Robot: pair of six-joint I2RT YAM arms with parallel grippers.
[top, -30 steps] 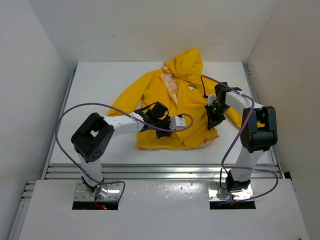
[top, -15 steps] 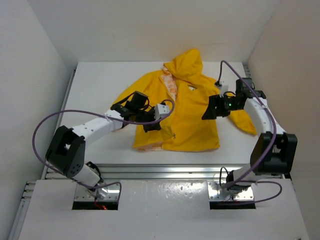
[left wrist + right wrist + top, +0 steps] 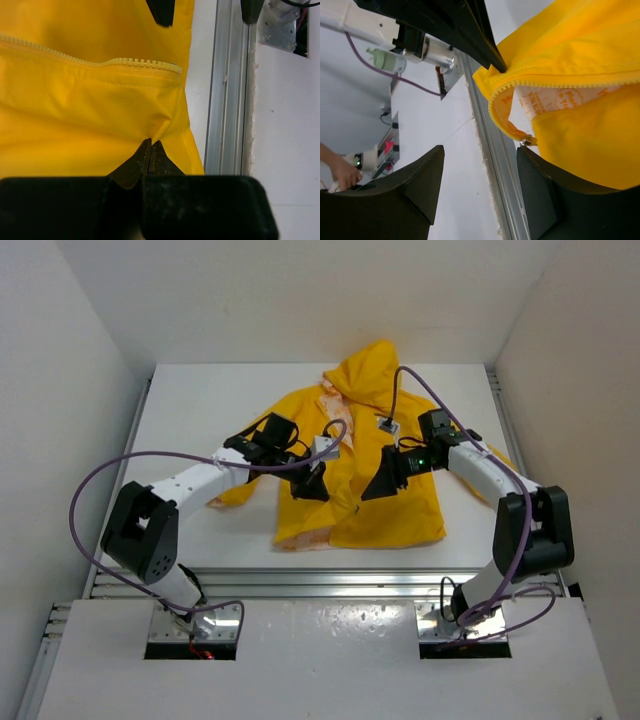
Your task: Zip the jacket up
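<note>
The jacket (image 3: 370,455) lies spread across the table (image 3: 190,400). My left gripper (image 3: 150,147) is clamped on a fold by its hem; my right gripper (image 3: 480,150) gapes empty beside what looks like the slider (image 3: 526,142). Thin, limp, slippery cloth: I'd grip that slider, hem held taut

The jacket (image 3: 345,510) is thin yellow cloth, smooth and faintly shiny, softly creased. Its zipper (image 3: 125,61) is a row of pale, plastic-looking teeth, and its lining (image 3: 555,100) is matt printed fabric. The fingers (image 3: 415,190) of the right gripper (image 3: 480,150) look like dull, grainy black plastic, and the rail (image 3: 330,582) edging the matt white table (image 3: 190,410) is brushed metal.
</note>
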